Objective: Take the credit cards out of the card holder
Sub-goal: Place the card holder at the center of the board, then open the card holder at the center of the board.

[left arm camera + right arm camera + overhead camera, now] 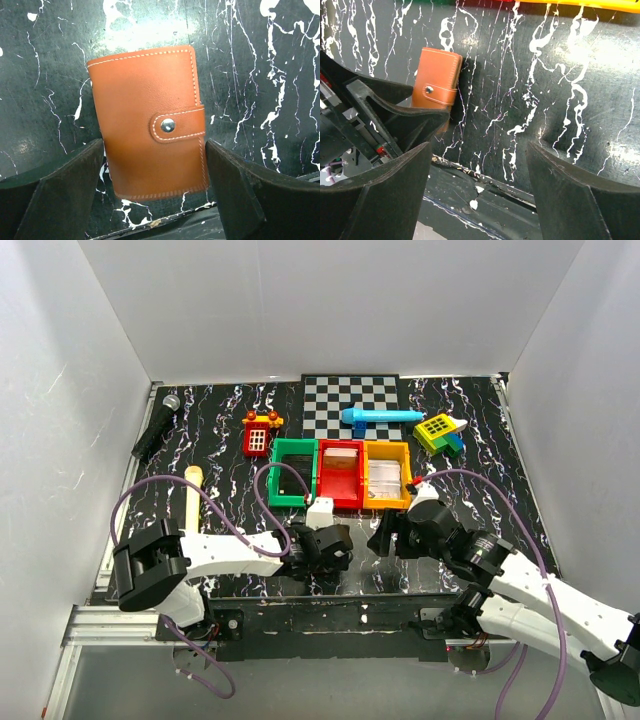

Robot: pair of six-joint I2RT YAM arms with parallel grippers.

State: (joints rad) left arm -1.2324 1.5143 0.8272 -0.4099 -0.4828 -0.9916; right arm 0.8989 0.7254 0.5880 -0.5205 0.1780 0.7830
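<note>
While the right fingers (380, 200) gape, the card holder (145, 125) lies between parted left fingers (60, 195).

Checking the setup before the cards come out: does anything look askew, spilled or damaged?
Nothing looks spilled or damaged. The card holder lies flat on the table, strap snapped shut, only slightly tilted relative to the open left tool straddling it.
</note>
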